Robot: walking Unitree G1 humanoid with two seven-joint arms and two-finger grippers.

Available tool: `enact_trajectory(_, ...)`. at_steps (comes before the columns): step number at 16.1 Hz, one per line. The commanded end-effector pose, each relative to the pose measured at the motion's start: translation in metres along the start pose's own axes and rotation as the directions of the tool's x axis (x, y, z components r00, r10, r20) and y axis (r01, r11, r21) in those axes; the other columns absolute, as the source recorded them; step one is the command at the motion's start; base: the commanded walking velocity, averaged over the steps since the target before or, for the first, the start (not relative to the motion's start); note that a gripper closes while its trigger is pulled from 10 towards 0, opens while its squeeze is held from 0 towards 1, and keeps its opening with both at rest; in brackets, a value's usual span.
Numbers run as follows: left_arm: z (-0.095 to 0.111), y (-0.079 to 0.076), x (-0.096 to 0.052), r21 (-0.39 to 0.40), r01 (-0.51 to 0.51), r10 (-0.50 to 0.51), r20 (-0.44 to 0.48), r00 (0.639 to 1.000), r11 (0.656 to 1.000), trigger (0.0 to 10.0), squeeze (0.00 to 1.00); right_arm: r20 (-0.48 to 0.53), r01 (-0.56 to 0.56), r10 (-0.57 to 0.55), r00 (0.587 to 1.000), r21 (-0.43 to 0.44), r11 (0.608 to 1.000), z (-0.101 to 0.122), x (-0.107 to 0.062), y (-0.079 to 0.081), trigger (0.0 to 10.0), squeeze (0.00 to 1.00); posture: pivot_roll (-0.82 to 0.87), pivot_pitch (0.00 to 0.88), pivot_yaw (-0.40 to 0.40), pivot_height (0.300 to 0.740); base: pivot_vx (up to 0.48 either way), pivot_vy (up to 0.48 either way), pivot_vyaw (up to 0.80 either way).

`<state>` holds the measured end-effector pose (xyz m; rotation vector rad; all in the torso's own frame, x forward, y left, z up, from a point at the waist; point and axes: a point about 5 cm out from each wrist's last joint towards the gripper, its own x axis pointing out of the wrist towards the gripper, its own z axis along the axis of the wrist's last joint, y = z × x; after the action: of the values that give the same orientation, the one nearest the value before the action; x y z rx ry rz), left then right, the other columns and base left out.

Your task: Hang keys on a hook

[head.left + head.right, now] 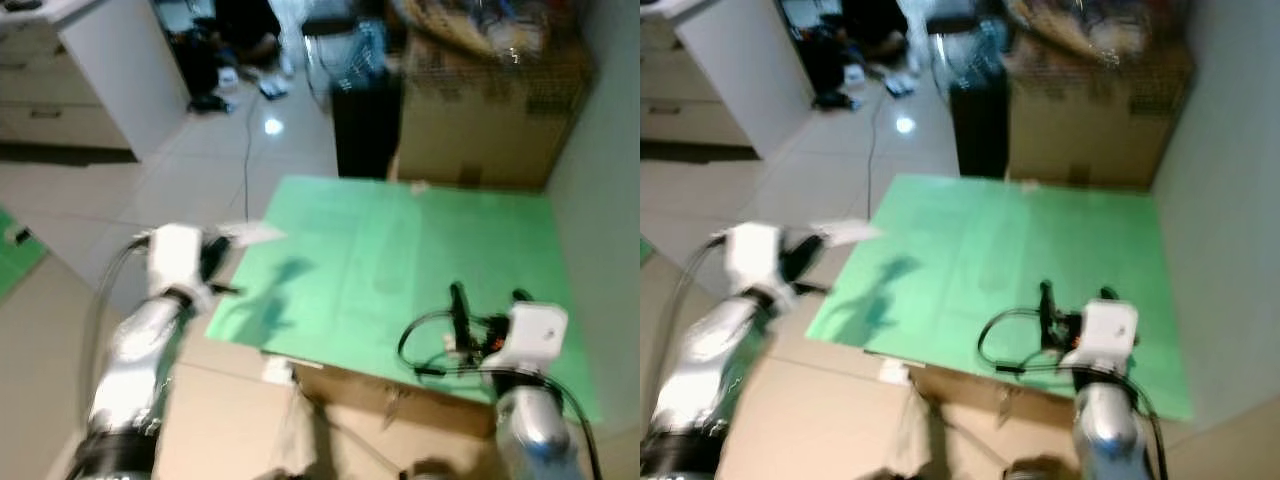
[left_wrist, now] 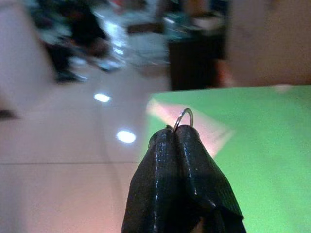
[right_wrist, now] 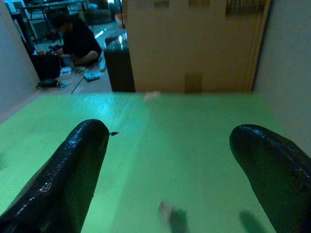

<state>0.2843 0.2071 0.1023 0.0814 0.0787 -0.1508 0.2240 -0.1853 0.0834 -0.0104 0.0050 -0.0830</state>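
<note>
My left gripper (image 1: 213,262) hangs just off the left edge of the green mat (image 1: 400,260). In the left wrist view its fingers (image 2: 174,133) are pressed shut on a thin metal key ring (image 2: 184,118), whose loop pokes out past the tips. The keys themselves are hidden. My right gripper (image 1: 489,300) hovers low over the mat's near right part. It stands open (image 3: 170,145) with nothing between its two black fingers (image 3: 73,165). The pictures are blurred.
The mat lies on a cardboard box (image 1: 230,420). A pale scrap (image 1: 255,233) is held in the air at my left gripper's fingertips. Beyond the mat stand a black bin (image 1: 365,125) and a large carton (image 1: 480,115). A wall (image 1: 610,200) runs along the right. A person (image 3: 77,41) sits on the tiled floor (image 1: 190,190).
</note>
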Motion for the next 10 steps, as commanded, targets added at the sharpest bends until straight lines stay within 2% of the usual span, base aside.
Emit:
enact_trajectory(1,-0.001,0.005,-0.012,0.083,-0.059,0.059,0.002,0.998,0.995,0.0,0.00,-0.058,-0.027,0.029,0.998,0.034,0.999,-0.011,0.006,0.004,10.0,0.00,0.00,0.000,0.038,0.726,0.000,0.000,0.00)
enact_trajectory(2,-0.008,0.004,-0.019,0.075,-0.061,0.063,-0.025,0.998,0.995,0.0,0.00,-0.058,-0.043,0.045,0.997,0.036,0.998,-0.011,0.010,0.006,10.0,0.00,0.01,0.000,0.030,0.726,0.000,0.000,0.71)
enact_trajectory(3,-0.017,0.002,-0.027,0.074,-0.076,0.081,-0.058,0.995,0.994,1.7,0.00,-0.057,-0.061,0.064,0.996,0.047,0.997,-0.009,0.015,0.008,10.0,0.00,0.02,0.000,0.020,0.726,0.000,0.000,0.77)
enact_trajectory(4,-0.020,-0.005,-0.024,0.059,-0.071,0.075,-0.073,0.995,0.996,10.0,0.00,-0.057,-0.060,0.063,0.996,0.059,0.996,-0.009,0.019,0.007,10.0,0.00,0.04,0.000,-0.002,0.726,0.000,0.000,0.74)
enact_trajectory(6,-0.020,-0.026,0.002,-0.043,-0.082,0.079,-0.058,0.995,0.996,10.0,0.00,-0.047,-0.094,0.097,0.994,0.072,0.993,-0.008,0.036,0.015,10.0,0.00,0.05,0.000,-0.012,0.726,0.000,0.000,0.68)
enact_trajectory(8,-0.021,-0.026,0.002,-0.064,-0.069,0.066,-0.050,0.997,0.996,10.0,0.00,-0.032,-0.104,0.107,0.994,0.077,0.992,-0.006,0.042,0.019,10.0,0.00,0.04,0.000,0.000,0.726,0.000,0.000,0.66)
enact_trajectory(10,-0.036,-0.025,-0.008,-0.050,-0.055,0.049,-0.114,0.992,0.997,10.0,0.00,-0.036,-0.119,0.123,0.992,0.084,0.989,-0.010,0.041,0.020,10.0,0.00,0.02,0.000,0.011,0.726,0.000,0.000,0.62)
